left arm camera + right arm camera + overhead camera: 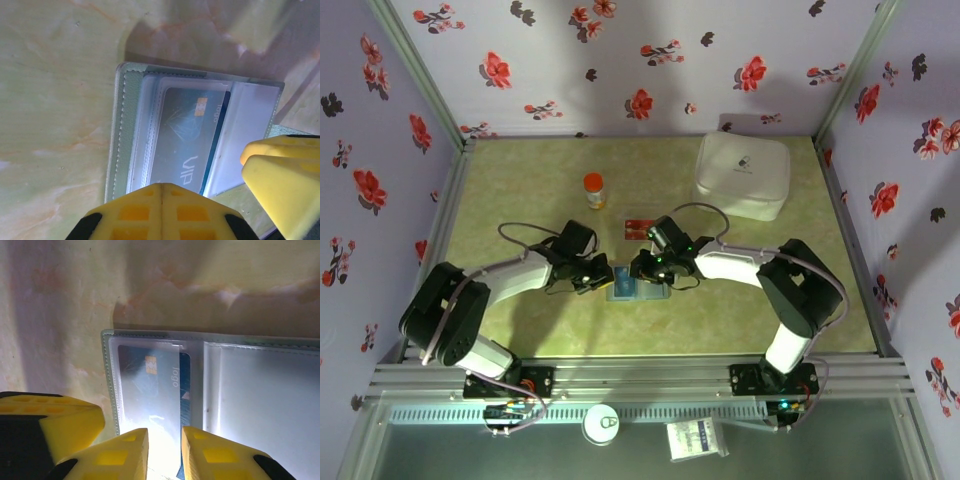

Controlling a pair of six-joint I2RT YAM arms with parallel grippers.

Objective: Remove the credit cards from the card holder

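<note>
Top external view: just past the near rail, a strip of bare table (pixel 570 335) runs between the two arm bases. Beyond it the holder (pixel 625 290) lies open and flat, about mid-table and well apart from every edge. The arms bend in on it from both sides, with bare top outside the right elbow up to the side wall (pixel 380 150).

In the left wrist view the left gripper (pixel 161 189) has its fingers pressed together with no gap, right at the holder's near edge. Whether they pinch anything there I cannot tell. In the right wrist view the right gripper (pixel 165 440) stands with a narrow gap between its fingers, over the near end of a pocket. Glare there hides whether they touch it.

The holder has a grey-green stitched border and clear plastic pockets. One pocket holds a blue card (pixel 182 135) with a gold chip and pale lettering. The edge of a darker card (pixel 223 117) shows from behind it. The panel beside them is pale and glossy.

Farther off, a red card (pixel 640 228) lies loose on the table just beyond the grippers. A bottle (pixel 593 190) with an orange cap stands to its left, apart from it. At the far right a white case (pixel 742 175) sits close to the far wall and the right rail. The far left corner is bare.
</note>
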